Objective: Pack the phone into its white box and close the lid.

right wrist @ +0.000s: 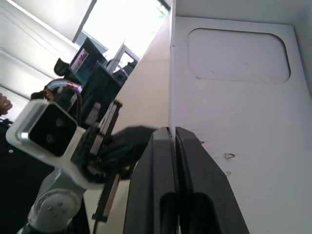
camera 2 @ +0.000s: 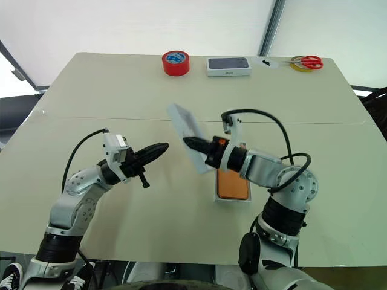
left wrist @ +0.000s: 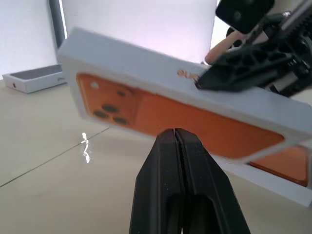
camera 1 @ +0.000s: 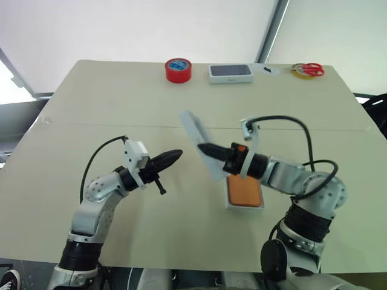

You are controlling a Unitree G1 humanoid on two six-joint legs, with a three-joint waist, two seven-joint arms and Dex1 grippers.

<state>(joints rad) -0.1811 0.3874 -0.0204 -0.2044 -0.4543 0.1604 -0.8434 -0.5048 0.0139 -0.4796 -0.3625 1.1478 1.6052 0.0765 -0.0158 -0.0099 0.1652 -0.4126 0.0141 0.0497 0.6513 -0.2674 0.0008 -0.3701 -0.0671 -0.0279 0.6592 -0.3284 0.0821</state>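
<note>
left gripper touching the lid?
Apart. In the left eye view the left gripper, shut, ends short of the lid, with bare table between them; the right gripper holds the lid.

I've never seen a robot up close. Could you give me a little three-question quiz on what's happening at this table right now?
1. The left pincer is shut and holds nothing. What is the right pincer gripping in the air? A the lid; B a spoon; C nothing.
2. True or false: the phone lies inside the white box on the table.
3. What colour is the tape roll at the far side of the table?
Key: 1 A; 2 true; 3 red.
</note>
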